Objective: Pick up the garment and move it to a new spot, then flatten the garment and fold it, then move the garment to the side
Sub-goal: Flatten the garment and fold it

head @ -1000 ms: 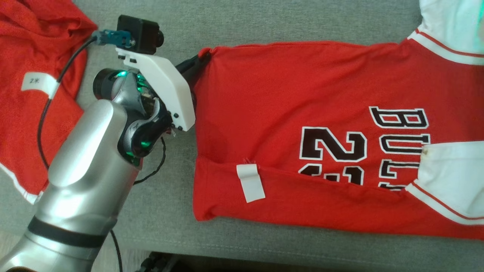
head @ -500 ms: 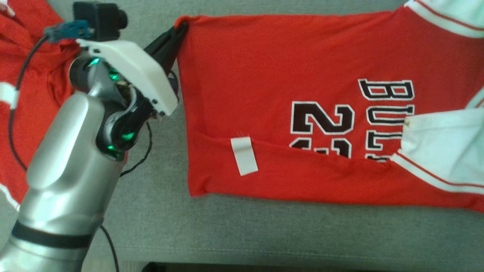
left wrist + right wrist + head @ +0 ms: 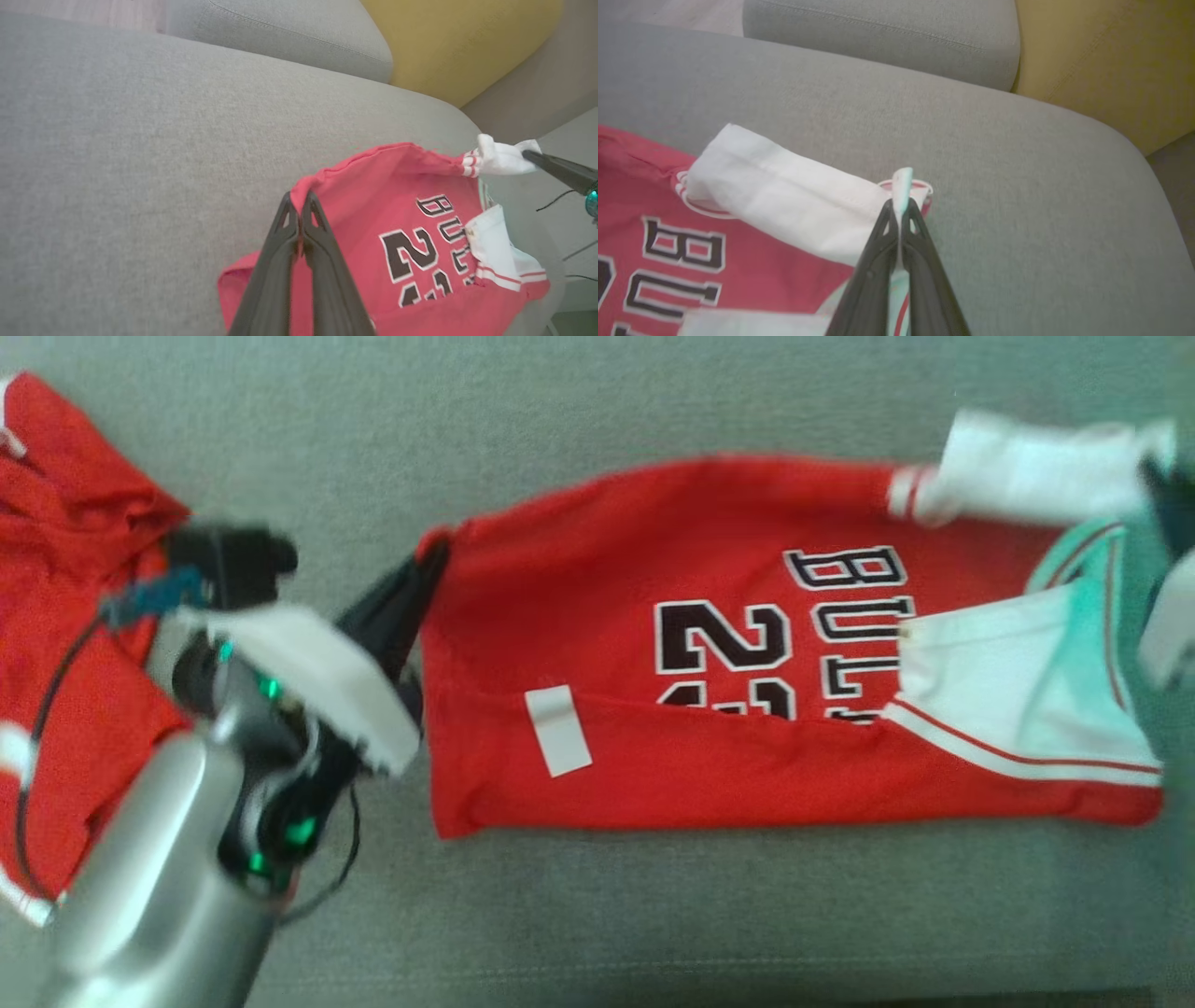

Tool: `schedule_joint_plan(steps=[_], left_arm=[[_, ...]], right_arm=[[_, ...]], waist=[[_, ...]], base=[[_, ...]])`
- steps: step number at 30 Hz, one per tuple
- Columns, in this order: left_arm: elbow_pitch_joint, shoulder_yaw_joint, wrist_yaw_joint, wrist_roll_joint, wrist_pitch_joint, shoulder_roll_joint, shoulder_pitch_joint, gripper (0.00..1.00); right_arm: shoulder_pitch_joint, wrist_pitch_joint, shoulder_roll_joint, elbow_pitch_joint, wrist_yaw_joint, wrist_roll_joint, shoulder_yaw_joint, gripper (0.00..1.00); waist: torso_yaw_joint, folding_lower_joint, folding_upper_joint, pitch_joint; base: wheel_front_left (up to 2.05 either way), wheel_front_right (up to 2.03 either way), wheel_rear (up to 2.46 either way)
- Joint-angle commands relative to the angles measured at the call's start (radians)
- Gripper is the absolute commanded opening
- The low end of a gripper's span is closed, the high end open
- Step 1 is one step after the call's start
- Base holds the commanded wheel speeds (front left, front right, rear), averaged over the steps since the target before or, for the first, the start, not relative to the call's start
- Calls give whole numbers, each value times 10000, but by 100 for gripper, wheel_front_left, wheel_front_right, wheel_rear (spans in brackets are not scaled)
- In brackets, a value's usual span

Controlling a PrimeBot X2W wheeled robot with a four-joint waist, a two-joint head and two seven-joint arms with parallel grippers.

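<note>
Fingers first: in the head view the left fingers [image 3: 392, 607] are pinched shut on the jersey's [image 3: 579, 588] hem corner, at its 10 o'clock. The shot is blurry. The jersey lies across the middle of the sofa [image 3: 653, 411], and its 6 o'clock long edge is already turned up over the bottom of the number. One white sleeve [image 3: 990, 672] is folded in too. Something dark sits at the 2 o'clock corner, probably the right arm, but I can't say for sure from here. Another red garment [image 3: 65, 569] sits way off at 9 o'clock, not touching.

Left wrist view: left fingers [image 3: 280, 252] are clamped together with the red hem between the tips, and that corner is held up off the cushion. At 3 o'clock the right fingers [image 3: 556, 168] are holding the other white sleeve [image 3: 500, 156]. A yellow cushion [image 3: 467, 37] sits behind.

Right wrist view: right fingers [image 3: 878, 266] are squeezed tight on the sleeve's [image 3: 784, 205] trim, and the jersey [image 3: 635, 196] runs off toward 8 o'clock.

My read is that we're mid-fold, with both arms gripping the far long edge. Next, both ends need to travel together toward 6 o'clock. The edge has to stay taut so it lands flat over the number, and only then should they let go. If one arm leads, it'll probably skew or bunch.
</note>
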Motion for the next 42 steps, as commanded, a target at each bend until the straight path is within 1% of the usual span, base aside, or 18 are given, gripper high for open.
schedule_joint_plan(steps=[1,5,8,10,11,12,13,16,18,21,24,26,28,31,34,37,39,42], left_arm=[[-767,532,132,-139,-122,457,368,0],[-1593,803,376,-322,-270,687,1334,0],[-1976,856,510,-269,-236,985,1963,0],[-2030,873,558,-262,-226,1053,2133,0],[-2039,874,603,-251,-204,1115,2285,20],[-2037,838,611,-219,-163,1192,2412,77],[-2029,771,587,-220,-85,1261,2538,100],[-1900,686,707,72,0,1570,2828,100],[-1864,915,1064,456,-417,1629,2933,100],[-1934,1475,1740,1096,-1866,1252,3018,100],[-1836,1606,1995,1630,-3375,686,3061,100],[-1669,1539,2021,1917,-4322,278,3032,100],[-1385,1366,1930,2170,-5009,-62,3010,100],[-965,1187,1743,2600,-5449,-559,2912,100],[-601,1078,1414,3082,-5546,-1067,2892,100],[-507,1162,940,3588,-5554,-1625,3062,100],[-489,1358,648,3823,-5556,-1997,3281,100],[-462,1601,245,4449,-5557,-2250,3590,100]], right_arm=[[850,174,108,-928,67,63,-152,0],[2080,364,429,-1765,67,-96,-441,0],[2590,488,716,-2035,67,-173,-557,0],[2690,549,837,-2072,67,-184,-584,0],[2775,608,942,-2092,67,-206,-598,29],[2841,648,978,-2124,67,-263,-558,93],[2889,722,1031,-2112,67,-277,-555,100],[2875,1017,1076,-2136,67,-223,-558,100],[2713,1305,1172,-2183,67,26,-646,100],[2375,1741,1318,-2106,67,288,-1052,100],[2068,2215,1411,-1673,67,288,-1326,100],[1752,2459,1571,-1287,67,303,-1491,100],[1384,2576,1700,-857,67,186,-1647,100],[974,2793,1914,-154,67,0,-1747,100],[893,3017,2018,480,67,-212,-1657,100],[1038,3182,2145,972,67,-215,-1654,100],[1266,3365,2218,1113,67,52,-1502,100],[1554,3620,2288,1093,67,485,-1318,100]], waist=[[-311,0,0,-207],[-590,0,0,-347],[-779,0,0,-379],[-832,0,0,-371],[-869,0,0,-368],[-895,0,0,-370],[-922,0,0,-376],[-1008,0,0,-374],[-1078,0,0,-334],[-1112,0,0,-320],[-986,0,0,-298],[-861,0,0,-277],[-720,0,0,-261],[-467,0,0,-197],[-205,0,0,-210],[47,0,0,-307],[204,0,0,-419],[364,0,0,-561]], base=[[0,0,0],[0,0,0],[0,0,0],[0,0,0],[0,0,0],[0,0,0],[0,0,0],[0,0,0],[0,0,0],[0,0,0],[0,0,0],[0,0,0],[0,0,0],[0,0,0],[0,0,0],[0,0,0],[0,0,0],[0,0,0]])
